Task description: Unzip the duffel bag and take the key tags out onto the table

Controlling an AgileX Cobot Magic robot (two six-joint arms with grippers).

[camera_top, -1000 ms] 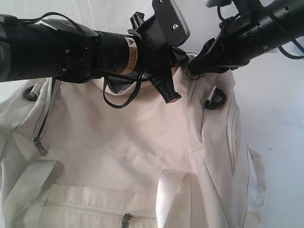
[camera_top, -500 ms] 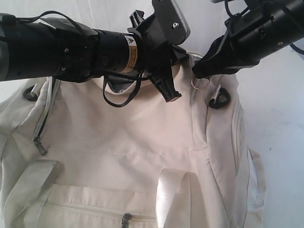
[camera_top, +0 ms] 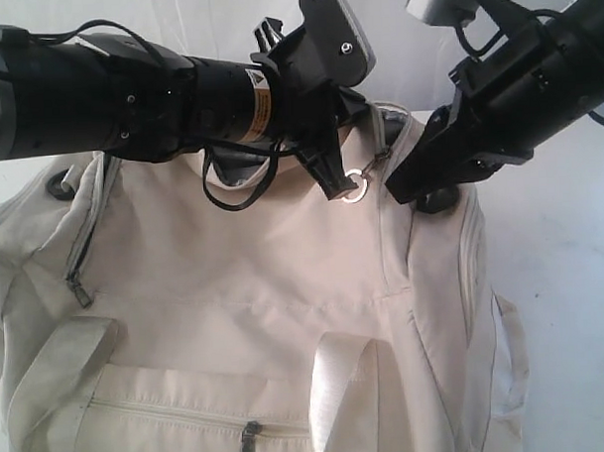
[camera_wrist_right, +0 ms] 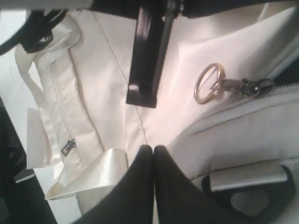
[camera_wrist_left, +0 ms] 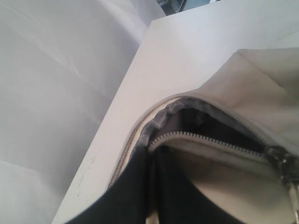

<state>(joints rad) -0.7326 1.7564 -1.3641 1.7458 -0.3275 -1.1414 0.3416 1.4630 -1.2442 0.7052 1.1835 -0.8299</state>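
Right tool (camera_wrist_right: pixel 153 148) shut, empty, over duffel bag (camera_top: pixel 235 288) (left tool (camera_wrist_left: pixel 152 150) pinches its zipper edge).

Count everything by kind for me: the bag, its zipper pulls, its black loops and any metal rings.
bag: 1
zipper pulls: 3
black loops: 2
metal ring: 1
Total: 7

Duffel bag (camera_top: pixel 244 278) cut off at bottom and left edges — lining (camera_wrist_left: pixel 205 123) inside the zip gap too dark, contents unreadable.
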